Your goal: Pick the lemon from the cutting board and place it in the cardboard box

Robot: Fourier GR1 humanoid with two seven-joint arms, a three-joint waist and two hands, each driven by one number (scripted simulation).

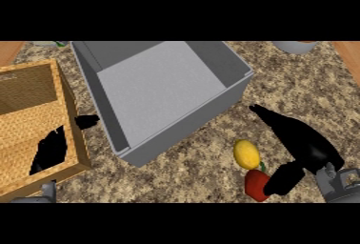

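Lemon [246, 154] lying on speckled stone counter [295, 95], yellow, long axis near upright in head view, at about 4 o'clock from view's centre. Not on any board visible; resting directly on counter top. Just below, at lemon's 5 o'clock, red fruit [256, 185] with small green stem, touching or nearly touching lemon's lower end. Right hand [306, 145] at lemon's 3 o'clock, black fingers stretched straight toward 11 o'clock, thumb bent down over red fruit's right side; fingers open, nothing gripped, a gap showing between hand and lemon. Grey forearm entering from 5 o'clock corner. Grey open box [239, 88] at lemon's 11 o'clock, well apart, tilted diagonally, inside bare. Woven-bottomed wooden tray [70, 102] at 9 o'clock of box, touching or just beside its left wall. Left hand [51, 148] over tray's lower part, fingers relaxed and open, one fingertip reaching toward box's left wall. Pale round vessel [292, 46] partly cut off at 1 o'clock edge.
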